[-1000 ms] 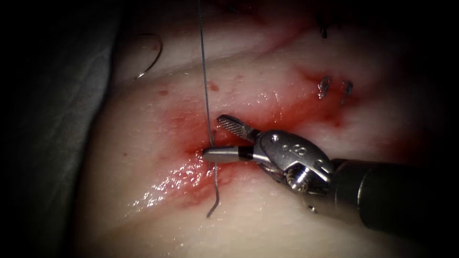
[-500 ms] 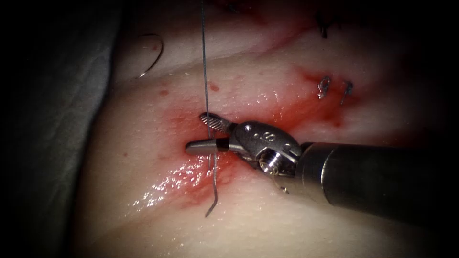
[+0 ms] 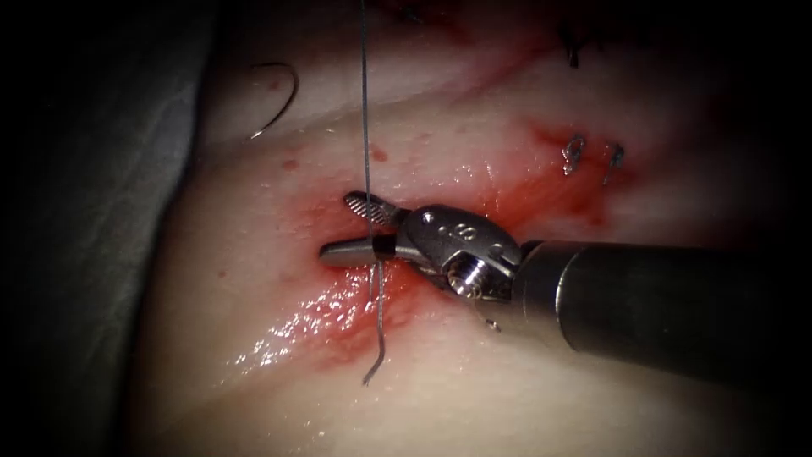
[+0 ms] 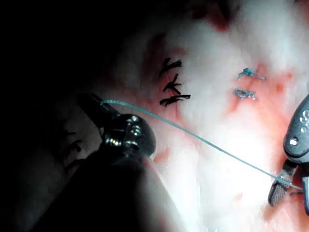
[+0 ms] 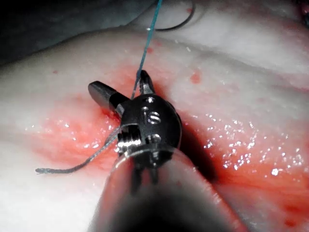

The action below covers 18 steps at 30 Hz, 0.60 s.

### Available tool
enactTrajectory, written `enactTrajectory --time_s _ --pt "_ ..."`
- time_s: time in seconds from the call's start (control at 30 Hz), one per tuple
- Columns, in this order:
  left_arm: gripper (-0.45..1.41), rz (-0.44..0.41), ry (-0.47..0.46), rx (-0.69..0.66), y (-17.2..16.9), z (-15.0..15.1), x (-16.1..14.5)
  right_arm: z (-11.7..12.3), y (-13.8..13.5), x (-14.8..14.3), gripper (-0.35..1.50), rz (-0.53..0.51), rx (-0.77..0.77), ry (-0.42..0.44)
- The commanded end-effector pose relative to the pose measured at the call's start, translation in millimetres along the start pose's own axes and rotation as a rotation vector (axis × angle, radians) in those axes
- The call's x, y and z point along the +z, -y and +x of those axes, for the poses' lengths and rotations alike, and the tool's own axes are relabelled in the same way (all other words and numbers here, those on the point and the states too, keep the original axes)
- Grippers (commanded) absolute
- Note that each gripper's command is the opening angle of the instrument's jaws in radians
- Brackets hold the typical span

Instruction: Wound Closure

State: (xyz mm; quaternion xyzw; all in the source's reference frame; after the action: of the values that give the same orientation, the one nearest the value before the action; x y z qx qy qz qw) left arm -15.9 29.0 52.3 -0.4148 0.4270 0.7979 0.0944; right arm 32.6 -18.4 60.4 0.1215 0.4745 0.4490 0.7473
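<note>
Nearest, the loose tail of the thin blue-grey thread [image 3: 373,372] lies curled on the pale wet slab of pork tissue [image 3: 507,398]. From there the thread runs up across the red cut [image 3: 499,199], where shiny red fluid [image 3: 330,317] has spread.

Just past the tail sits the right arm's shiny metal tool [image 3: 337,226]. Its two jaws are spread apart, one on each side of the thread - they hold nothing. The thread goes up and away, pulled straight. Its far end is at the left arm's dark metal tool [image 4: 94,102], whose jaws look pressed together, pinching it.

Farther back, off to the left of the cut, the thin curved steel needle [image 3: 277,95] rests on top of the tissue. It is not stuck in, and no tool holds it.

The thread is likely very light, soft and bendy, and slippery from the wet, so it wants a firm pinch on the straight part by the cut. The needle is likely stiff, tiny and slick - best taken on the body of its curve, not the sharp tip.

Counted: one needle, one long thread, two tools. Two small blue-grey knots [image 3: 573,154] sit to the right, and three dark stitch knots [image 4: 172,88] lie farthest off.
</note>
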Motion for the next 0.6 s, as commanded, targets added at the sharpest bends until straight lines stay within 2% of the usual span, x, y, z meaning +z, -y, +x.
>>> enactTrajectory --time_s 0.03,0.6 --pt "-0.45 0.002 -0.001 0.000 -0.2 -0.1 0.7 -0.3 0.3 1.0 1.47 0.003 0.001 -0.005" --pt "-0.45 0.003 -0.014 -0.007 -0.3 1.2 0.0 0.0 0.6 3.0 1.47 0.011 0.003 -0.030"
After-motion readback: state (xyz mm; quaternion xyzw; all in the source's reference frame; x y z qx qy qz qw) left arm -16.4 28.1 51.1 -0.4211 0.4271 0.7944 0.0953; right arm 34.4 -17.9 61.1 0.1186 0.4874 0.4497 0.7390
